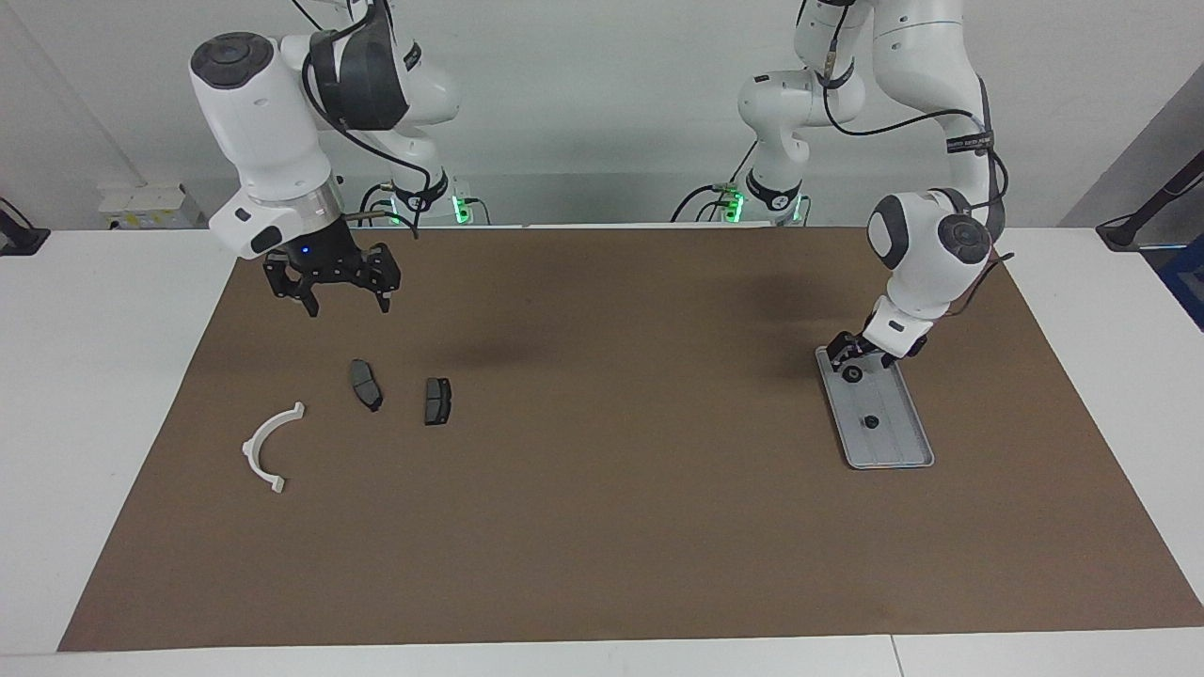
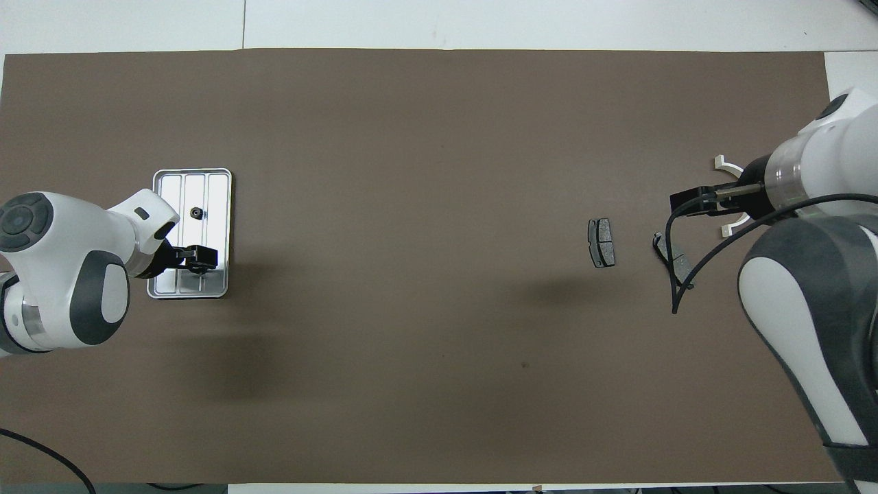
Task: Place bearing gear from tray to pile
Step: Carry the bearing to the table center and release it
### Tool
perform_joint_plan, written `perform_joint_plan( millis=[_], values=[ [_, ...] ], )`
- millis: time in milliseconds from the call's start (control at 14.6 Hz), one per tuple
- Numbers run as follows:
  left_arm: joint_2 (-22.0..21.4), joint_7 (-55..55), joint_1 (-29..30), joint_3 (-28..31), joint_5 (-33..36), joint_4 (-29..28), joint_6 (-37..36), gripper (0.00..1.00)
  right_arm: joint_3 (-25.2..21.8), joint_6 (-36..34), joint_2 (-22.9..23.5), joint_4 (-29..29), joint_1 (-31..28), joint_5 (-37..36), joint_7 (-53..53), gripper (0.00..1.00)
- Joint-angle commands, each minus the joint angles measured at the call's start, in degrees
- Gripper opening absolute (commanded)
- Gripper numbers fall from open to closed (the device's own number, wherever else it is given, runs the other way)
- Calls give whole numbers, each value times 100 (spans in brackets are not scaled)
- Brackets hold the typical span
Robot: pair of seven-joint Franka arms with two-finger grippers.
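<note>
Silver-grey and ridged along its length, the tray (image 1: 898, 442) lies on the brown mat (image 1: 621, 527) toward the left arm's end of the table. Two small dark round parts show in it. One bearing gear (image 1: 871, 422) sits free on the tray's floor about halfway along it, apart from the claw. The other gear (image 1: 852, 374) is at the tray's end nearer the robots, right at the tips of the left gripper (image 1: 850, 362), which is down low over that end. Whether the fingers clamp this gear or not cannot be told; whether the part rests on the tray or is just clear of it is equally hard to read. In the overhead view the left gripper (image 2: 200, 259) covers this gear entirely, and only the free gear (image 2: 196, 213) shows there.

Toward the right arm's end of the table lies the pile: a white half-ring bracket (image 1: 271, 447) and two dark brake-pad pieces, one pad (image 1: 366, 384) closer to the bracket and the second pad (image 1: 437, 401) beside it toward the table's middle. The right gripper (image 1: 346, 303) is moving in the air with its fingers spread wide and nothing between them. Seen from overhead, the right arm hides most of the bracket (image 2: 721, 163) and a cable crosses the closer pad (image 2: 679, 263); only the second pad (image 2: 601, 242) shows whole
</note>
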Motion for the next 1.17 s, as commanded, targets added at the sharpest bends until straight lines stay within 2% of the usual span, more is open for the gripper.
perform_joint_plan(
  millis=[0,549,824,1098],
  values=[
    [-12,75,-29,29,55,-65,122,100,23,440,71,-331,-30,109,113,100],
    [58,57,-29,29,55,-153,245,100,23,1319,801,-322,-22,100,210,100],
    [50,75,-20,38,55,-188,245,99,23,1408,907,-322,101,100,236,100],
    [41,66,-20,29,55,-328,455,92,23,1373,907,-322,84,100,228,100]
  ],
)
